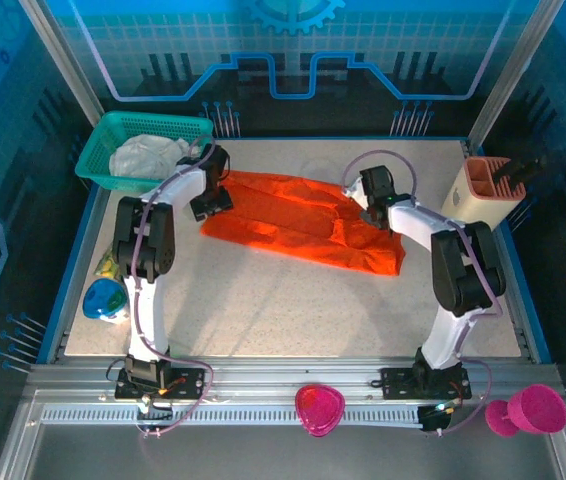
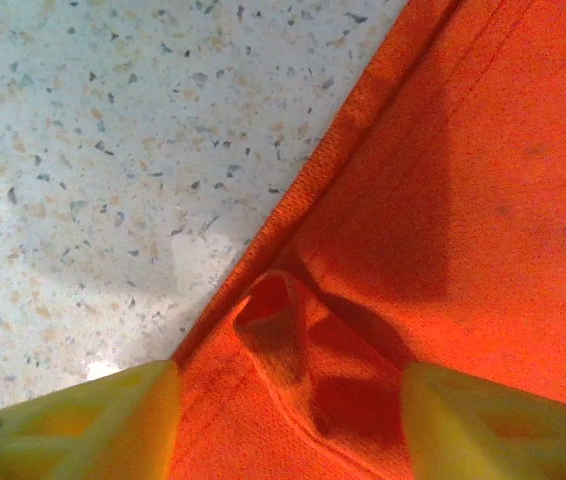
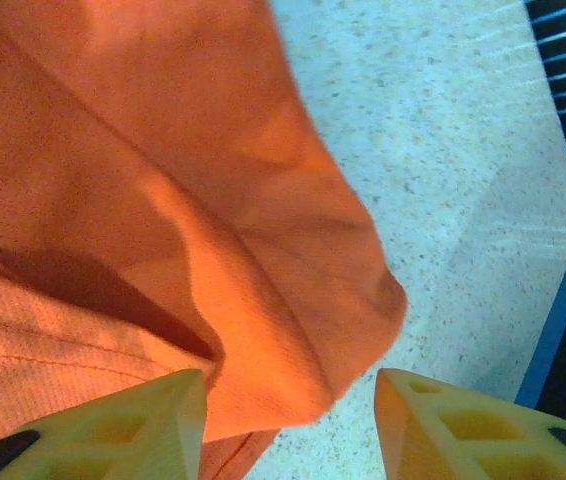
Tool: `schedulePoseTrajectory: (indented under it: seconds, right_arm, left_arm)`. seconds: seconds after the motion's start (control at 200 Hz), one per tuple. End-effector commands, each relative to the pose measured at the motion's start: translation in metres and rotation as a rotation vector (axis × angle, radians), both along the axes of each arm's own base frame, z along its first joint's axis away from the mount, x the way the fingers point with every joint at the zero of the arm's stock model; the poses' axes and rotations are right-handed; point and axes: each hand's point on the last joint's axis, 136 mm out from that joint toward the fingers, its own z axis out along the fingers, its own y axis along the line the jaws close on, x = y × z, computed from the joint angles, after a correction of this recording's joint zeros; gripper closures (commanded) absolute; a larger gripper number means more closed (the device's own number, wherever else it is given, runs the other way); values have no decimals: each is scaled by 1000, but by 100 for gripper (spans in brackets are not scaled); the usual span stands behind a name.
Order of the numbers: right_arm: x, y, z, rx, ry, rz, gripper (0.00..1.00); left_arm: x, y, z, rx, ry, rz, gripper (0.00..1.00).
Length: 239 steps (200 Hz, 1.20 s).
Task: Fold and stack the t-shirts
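Left gripper (image 2: 288, 405) spread apart over orange t-shirt (image 2: 463, 200) edge, 9 o'clock end. Right gripper (image 3: 288, 425) apart at 3 o'clock end; cloth possibly touching finger.

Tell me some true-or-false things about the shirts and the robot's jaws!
1. The orange t-shirt lies on the table. True.
2. The white t-shirt is stacked on the orange one. False: it sits in the teal basket.
3. Both pairs of jaws are shut. False: both stand open over the orange cloth.
4. The orange t-shirt is wrinkled. True.
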Motion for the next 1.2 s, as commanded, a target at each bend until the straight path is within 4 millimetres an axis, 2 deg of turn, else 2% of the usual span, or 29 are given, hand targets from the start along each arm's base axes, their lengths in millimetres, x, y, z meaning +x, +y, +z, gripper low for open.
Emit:
schedulePoseTrajectory:
  seconds: [0.0,0.07,0.16,0.28,0.35,0.37,0.44,0.525,0.626,0.736,0.836,0.976,1.061,1.191]
  right_arm:
    - [3,-9,62,236,-180,-174,48]
    - [-6,-15,84,362,-226,-275,43]
    - [-25,-21,101,558,-196,-405,43]
    - [-55,-19,99,717,-64,-535,51]
    - [-72,-12,92,761,19,-582,56]
    - [-77,-8,89,780,48,-590,58]
    - [-94,7,79,860,142,-601,68]
    - [-111,30,65,983,223,-611,82]
    - [-128,53,45,1045,289,-614,100]
    - [-138,62,23,1021,321,-647,100]
    - [-139,65,4,1011,344,-685,100]
    - [-134,61,-18,970,360,-736,100]
    - [-130,53,-33,923,357,-770,100]
    - [-119,40,-51,884,362,-814,100]
  left_arm:
    - [3,-18,63,-48,-116,-80,33]
    - [5,-28,87,-51,-169,-126,29]
    - [9,-41,115,-50,-233,-179,27]
    - [25,-52,130,-66,-265,-222,29]
    - [40,-58,126,-72,-256,-244,35]
    - [45,-60,127,-74,-256,-251,40]
    - [66,-67,113,-76,-230,-275,61]
    - [91,-73,95,-72,-210,-285,74]
    - [113,-81,72,-87,-213,-295,81]
    - [124,-85,42,-96,-204,-293,84]
    - [123,-85,16,-96,-178,-286,86]
    - [111,-85,-13,-97,-107,-278,92]
    - [100,-87,-23,-80,-68,-288,94]
    - [83,-88,-27,-39,-45,-298,95]
